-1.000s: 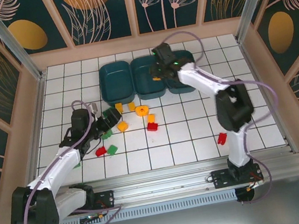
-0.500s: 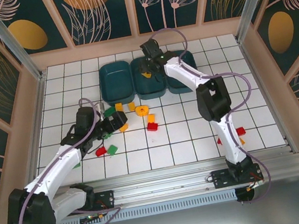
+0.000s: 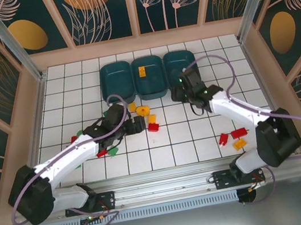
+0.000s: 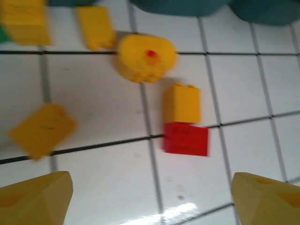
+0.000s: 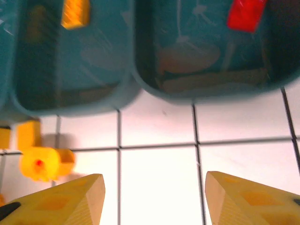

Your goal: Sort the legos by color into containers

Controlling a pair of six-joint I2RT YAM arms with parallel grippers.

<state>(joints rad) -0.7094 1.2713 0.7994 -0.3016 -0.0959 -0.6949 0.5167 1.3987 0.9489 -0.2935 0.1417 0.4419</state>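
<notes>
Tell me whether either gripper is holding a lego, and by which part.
Nothing is held. Both the left gripper and the right gripper are open, with bare tile showing between their jaws.

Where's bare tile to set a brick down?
Free: tiles left of the left bin, tiles right of the right bin, and the near strip between the green brick and the red bricks at right. Crowded: just below the bins, around the left gripper.

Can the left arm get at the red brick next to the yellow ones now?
Probably yes: the left claw is open, and the red brick lies just ahead with bare tile between them. A yellow brick seems to touch its far side and may get nudged.
</notes>
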